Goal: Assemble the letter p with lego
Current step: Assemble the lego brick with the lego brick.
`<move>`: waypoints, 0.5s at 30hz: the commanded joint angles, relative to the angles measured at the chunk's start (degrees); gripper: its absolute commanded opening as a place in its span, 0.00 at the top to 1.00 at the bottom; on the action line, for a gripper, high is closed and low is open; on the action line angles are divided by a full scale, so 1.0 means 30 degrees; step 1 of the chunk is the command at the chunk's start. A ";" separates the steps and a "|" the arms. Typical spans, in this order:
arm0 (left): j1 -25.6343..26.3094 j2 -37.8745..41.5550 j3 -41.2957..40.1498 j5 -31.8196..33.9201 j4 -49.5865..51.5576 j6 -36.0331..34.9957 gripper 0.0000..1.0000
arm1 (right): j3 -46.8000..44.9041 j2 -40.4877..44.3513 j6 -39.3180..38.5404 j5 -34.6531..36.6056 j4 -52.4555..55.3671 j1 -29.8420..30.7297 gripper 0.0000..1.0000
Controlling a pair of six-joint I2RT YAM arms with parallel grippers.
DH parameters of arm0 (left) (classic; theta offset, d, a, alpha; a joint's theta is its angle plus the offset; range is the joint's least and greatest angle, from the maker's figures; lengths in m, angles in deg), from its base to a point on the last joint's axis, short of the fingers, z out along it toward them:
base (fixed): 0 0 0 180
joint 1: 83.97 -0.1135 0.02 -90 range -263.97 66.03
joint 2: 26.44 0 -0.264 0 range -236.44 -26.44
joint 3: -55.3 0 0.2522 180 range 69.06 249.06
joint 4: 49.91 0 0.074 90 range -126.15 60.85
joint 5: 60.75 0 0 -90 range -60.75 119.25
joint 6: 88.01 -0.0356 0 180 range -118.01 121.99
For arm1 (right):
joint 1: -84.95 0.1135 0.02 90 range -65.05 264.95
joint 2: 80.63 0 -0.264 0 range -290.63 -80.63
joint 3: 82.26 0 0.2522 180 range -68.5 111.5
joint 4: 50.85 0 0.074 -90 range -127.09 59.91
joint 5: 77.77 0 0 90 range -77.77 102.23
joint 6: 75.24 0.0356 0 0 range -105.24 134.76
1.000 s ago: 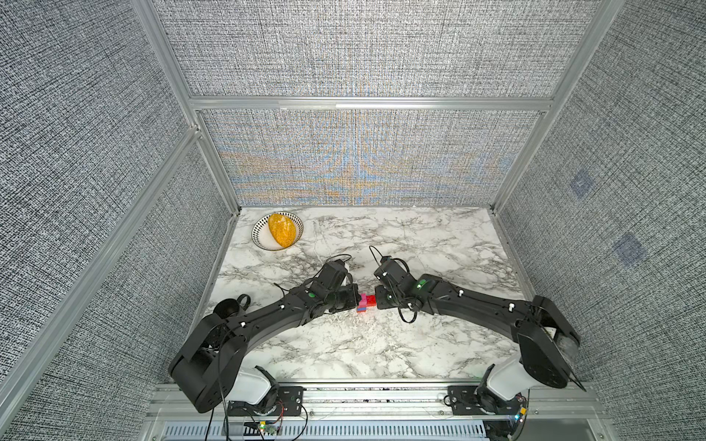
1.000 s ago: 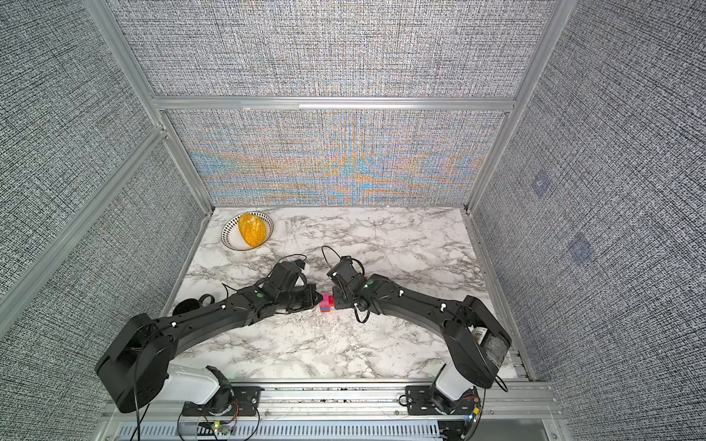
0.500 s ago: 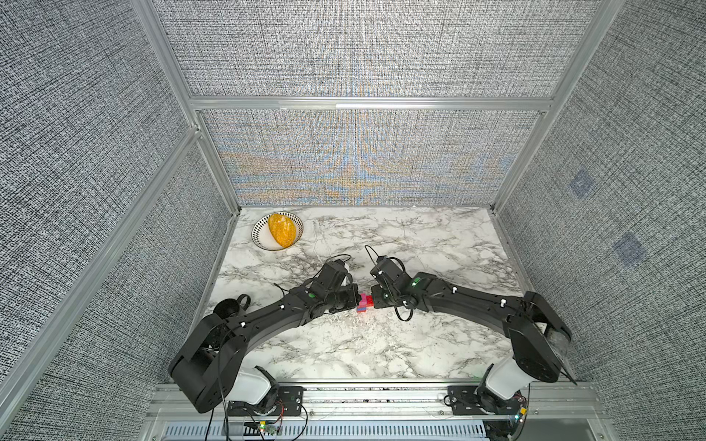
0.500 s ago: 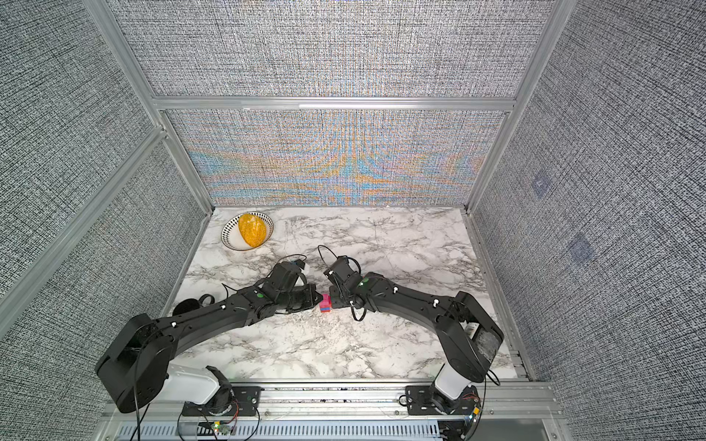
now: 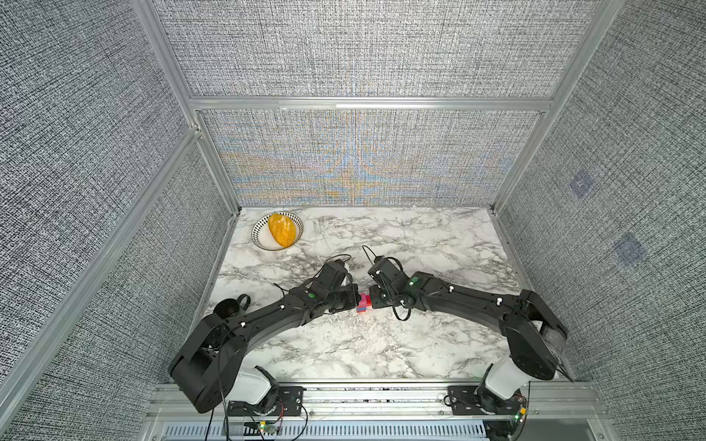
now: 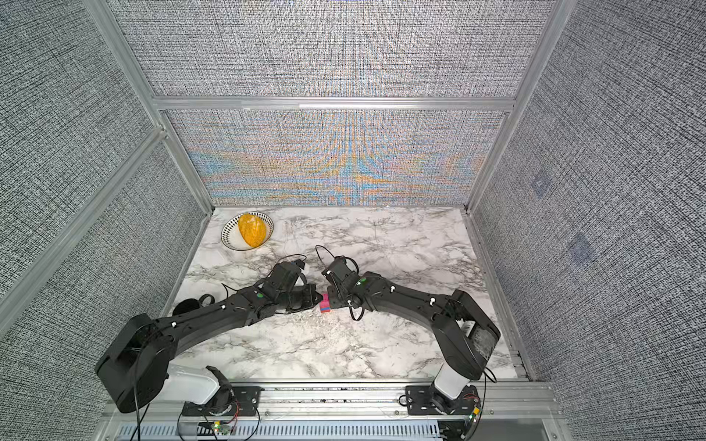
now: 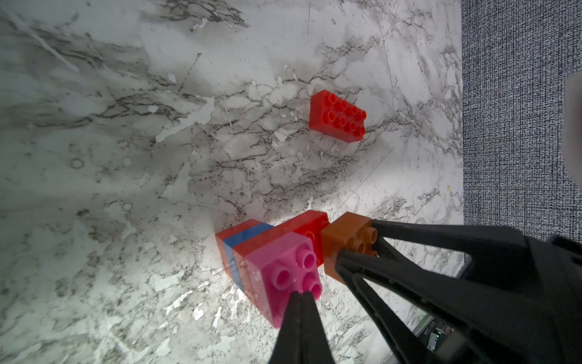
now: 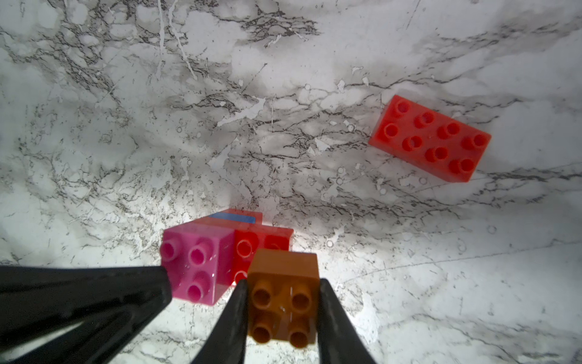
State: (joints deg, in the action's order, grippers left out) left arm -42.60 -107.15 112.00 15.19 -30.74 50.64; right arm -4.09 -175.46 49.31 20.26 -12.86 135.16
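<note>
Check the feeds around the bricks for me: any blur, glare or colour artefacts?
Left wrist view: left gripper soft, too near the lens; loose red brick sharp. Right wrist view: orange brick crisp, bright glare on the table beside it. Both top views: rainbow moiré on the back wall, brick cluster tiny.

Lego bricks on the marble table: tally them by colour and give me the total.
Red studded plastic bricks: 3 (loose long red brick, long red brick in the stack, bottom red brick)
Blue plastic brick: 1
Pink plastic brick: 1
Orange plastic brick: 1
Total: 6
</note>
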 commanded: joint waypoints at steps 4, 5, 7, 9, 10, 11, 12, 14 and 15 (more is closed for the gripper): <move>-0.0018 -0.0050 -0.0195 0.0111 0.1332 -0.0070 1.00 | 0.0671 -0.0094 -0.0603 0.0071 0.0936 0.0019 0.84; -0.0017 -0.0050 -0.0228 0.0103 0.1332 -0.0070 1.00 | 0.0834 -0.0142 -0.0778 0.0076 0.1102 0.0018 0.84; -0.0019 -0.0036 -0.0223 0.0123 0.1331 -0.0072 1.00 | 0.1314 -0.0339 -0.1159 0.0109 0.1604 0.0019 0.84; -0.0011 -0.0025 -0.0272 0.0141 0.1332 -0.0072 1.00 | 0.1658 -0.0540 -0.1517 0.0078 0.2004 -0.0009 0.84; -0.0018 -0.0046 -0.0261 0.0147 0.1332 -0.0049 1.00 | 0.1813 -0.0630 -0.1658 0.0038 0.2117 -0.0035 0.84; -0.0019 -0.0021 -0.0250 0.0148 0.1332 -0.0045 1.00 | 0.1902 -0.0752 -0.1793 -0.0074 0.2203 -0.0040 0.84; -0.0026 -0.0013 -0.0273 0.0147 0.1330 -0.0067 1.00 | 0.1977 -0.0850 -0.1845 -0.0174 0.2289 -0.0039 0.85; -0.0048 0.0037 -0.0293 0.0169 0.1361 -0.0043 1.00 | 0.1956 -0.0947 -0.1913 -0.0297 0.2339 -0.0039 0.85; -0.0047 0.0037 -0.0302 0.0177 0.1360 -0.0042 1.00 | 0.1919 -0.1011 -0.1934 -0.0281 0.2394 -0.0064 0.85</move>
State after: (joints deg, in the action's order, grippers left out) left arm -42.75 -106.99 111.56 15.16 -31.40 50.64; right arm 1.48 -178.21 44.61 20.13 -7.55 135.07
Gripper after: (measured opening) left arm 0.049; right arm 0.333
